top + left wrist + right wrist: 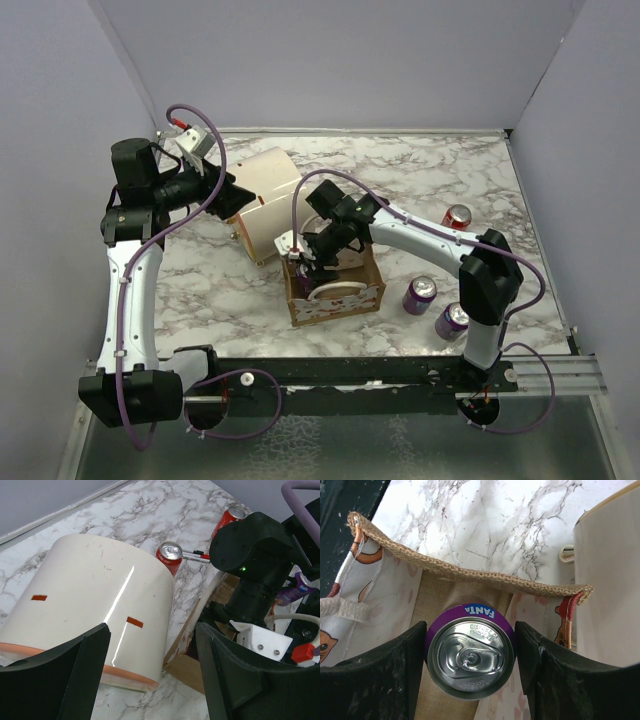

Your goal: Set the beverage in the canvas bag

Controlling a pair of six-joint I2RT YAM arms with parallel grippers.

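1. The beverage (470,652) is a purple can with a shiny silver top and a pull tab.
2. The right gripper (470,680) holds it, with its black jaws pressed on the can's two sides.
3. The can stands upright in the mouth of the canvas bag (335,298). The bag's walls are on both sides of it. I cannot tell how deep it sits.
4. The bag is a small box shape. It has a rough tan rim, white sides with red and orange pictures, and white loop handles. It stands close to the near edge of the table (480,170), about halfway along.
5. White letters on the can's rim say "FANTA". There are tiny letters stamped on the lid, too small to read.
6. A big cream cylinder (265,195) lies on its side just behind the bag, toward the far left corner. It has small red marks on it.
7. The left gripper (151,630) hangs just over the cylinder. Its jaws are apart and hold nothing.
8. A red can (170,555) stands just to the right of the cylinder, with a marker pen (197,556) lying by it.
9. Another red can (457,217) stands near the right edge.
10. Two more purple cans (419,294) stand toward the near right corner, just right of the bag.
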